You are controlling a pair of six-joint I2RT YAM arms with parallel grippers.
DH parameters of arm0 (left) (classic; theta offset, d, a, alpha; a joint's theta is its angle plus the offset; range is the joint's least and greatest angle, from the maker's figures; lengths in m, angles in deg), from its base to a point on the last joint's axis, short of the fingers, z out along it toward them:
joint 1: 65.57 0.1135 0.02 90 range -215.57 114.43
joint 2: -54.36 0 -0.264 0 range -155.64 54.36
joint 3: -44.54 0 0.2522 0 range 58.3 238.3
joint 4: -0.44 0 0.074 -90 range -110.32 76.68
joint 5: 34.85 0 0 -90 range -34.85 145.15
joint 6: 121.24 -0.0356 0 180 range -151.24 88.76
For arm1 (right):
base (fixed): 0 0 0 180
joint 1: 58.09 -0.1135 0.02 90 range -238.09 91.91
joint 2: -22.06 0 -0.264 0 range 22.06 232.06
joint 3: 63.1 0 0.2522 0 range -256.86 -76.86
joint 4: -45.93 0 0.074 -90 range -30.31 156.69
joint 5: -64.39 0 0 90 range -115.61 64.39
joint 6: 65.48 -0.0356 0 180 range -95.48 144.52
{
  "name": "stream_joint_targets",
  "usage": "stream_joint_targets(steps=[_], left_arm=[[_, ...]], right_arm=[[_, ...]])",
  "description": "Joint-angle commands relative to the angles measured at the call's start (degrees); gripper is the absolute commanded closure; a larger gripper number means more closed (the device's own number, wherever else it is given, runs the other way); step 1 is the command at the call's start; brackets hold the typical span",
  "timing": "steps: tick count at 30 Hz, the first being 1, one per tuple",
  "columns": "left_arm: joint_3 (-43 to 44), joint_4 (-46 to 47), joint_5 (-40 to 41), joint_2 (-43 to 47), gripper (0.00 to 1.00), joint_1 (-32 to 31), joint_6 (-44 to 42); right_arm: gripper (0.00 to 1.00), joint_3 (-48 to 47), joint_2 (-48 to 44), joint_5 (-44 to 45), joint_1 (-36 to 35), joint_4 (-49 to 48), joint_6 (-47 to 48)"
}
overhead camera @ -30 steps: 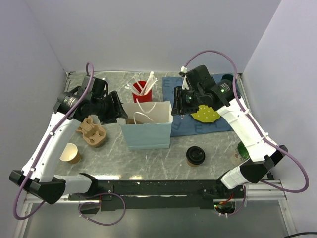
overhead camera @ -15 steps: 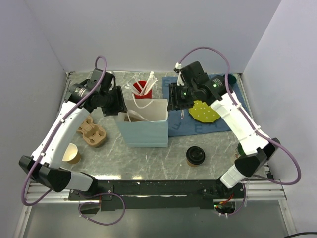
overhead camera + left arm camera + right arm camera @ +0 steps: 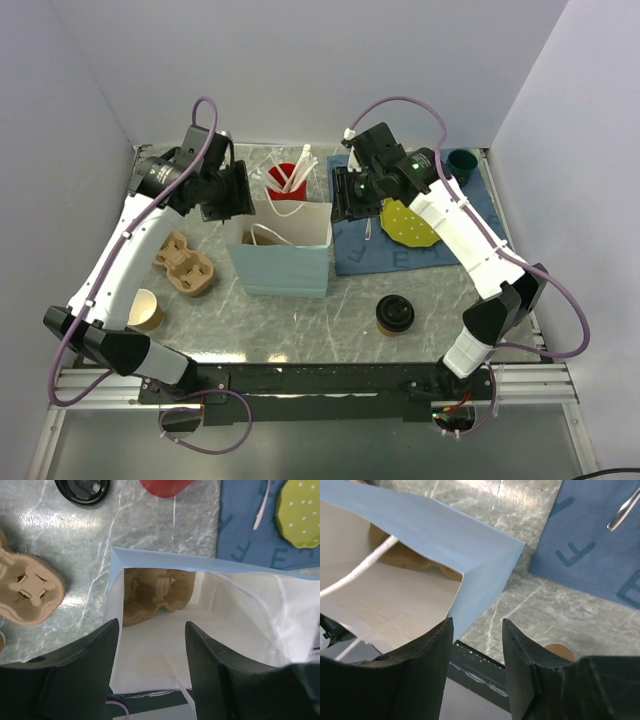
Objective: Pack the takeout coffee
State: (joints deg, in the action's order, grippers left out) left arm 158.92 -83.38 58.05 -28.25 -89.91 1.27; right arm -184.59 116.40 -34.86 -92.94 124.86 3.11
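Takeout coffee [image 3: 395,315] upright, lid up, off blue bag's [image 3: 282,270] front-right corner, left claw [image 3: 151,630] parted over bag mouth, right claw [image 3: 477,625] parted astride bag wall.

1. Blue paper bag [image 3: 280,265]: mouth open upward, a white cord handle [image 3: 360,566] looping across it.
2. Inside, a cup carrier [image 3: 157,592] fills one end; the remaining floor looks bare.
3. Red utensil cup [image 3: 284,185] crowds the bag's rear.
4. Before the bag, the table [image 3: 300,322] lies free up to the takeout coffee [image 3: 395,313], right.

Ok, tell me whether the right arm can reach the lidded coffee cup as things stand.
Probably yes: the takeout coffee stands alone on bare table, and the right gripper is open.
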Motion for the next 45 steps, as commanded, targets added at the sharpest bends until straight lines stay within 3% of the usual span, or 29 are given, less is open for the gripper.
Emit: stream_joint_targets(steps=[1,4,8,17,18,22,24,25,29,30,32,35,40,45], left_arm=[[10.09,-4.19,-0.26,-0.80,0.38,0.08,0.18],[11.88,-4.21,1.84,0.16,0.38,0.08,0.53],[5.30,-3.24,8.43,1.57,0.40,0.69,0.01],[-2.88,2.73,7.47,1.22,0.51,0.78,0.27],[-3.93,3.52,7.74,1.22,0.54,0.96,-0.08],[-4.82,7.38,6.69,2.09,0.89,0.96,-5.42],[-7.26,10.28,2.22,6.63,0.97,0.87,-6.32],[-9.63,16.39,0.20,9.28,0.99,0.87,-6.84],[-27.98,36.85,-9.12,26.41,0.99,0.78,-4.83],[-35.07,39.97,-12.62,32.45,0.99,0.70,-4.22],[-41.18,46.12,-14.93,37.50,0.99,0.61,-4.04],[-47.00,46.60,-17.31,43.57,0.99,0.52,-3.34],[-52.36,47.65,-18.62,49.73,0.99,0.34,-2.46],[-55.17,47.30,-20.12,50.17,0.99,0.34,-1.49]], right_arm=[[0.48,-4.25,-0.47,0.73,0.22,-0.57,-0.82],[0.44,-4.43,-1.88,2.22,0.13,-1.62,-2.49],[0.43,-2.32,-3.20,3.10,0.13,-3.99,-4.25],[0.42,-3.20,-2.06,2.75,-0.22,-2.85,-3.47],[0.42,-2.94,-2.32,2.75,-0.22,-3.11,-3.29],[0.42,-0.92,-3.81,1.79,-0.31,-3.99,-2.32],[0.42,1.10,-4.95,2.14,-0.31,-4.26,-1.71],[0.42,1.98,-6.61,2.22,-0.31,-4.87,-1.45],[0.39,10.31,-13.64,-1.46,-0.30,-9.42,2.24],[0.38,11.99,-15.40,-3.55,-0.31,-10.49,2.68],[0.38,16.81,-21.29,-5.41,-0.22,-14.69,3.39],[0.37,23.75,-30.51,-7.79,-0.22,-20.50,1.99],[0.33,37.48,-46.41,-9.82,-0.31,-39.92,-1.52],[0.36,36.63,-44.88,-5.15,-0.31,-34.68,-0.84]])
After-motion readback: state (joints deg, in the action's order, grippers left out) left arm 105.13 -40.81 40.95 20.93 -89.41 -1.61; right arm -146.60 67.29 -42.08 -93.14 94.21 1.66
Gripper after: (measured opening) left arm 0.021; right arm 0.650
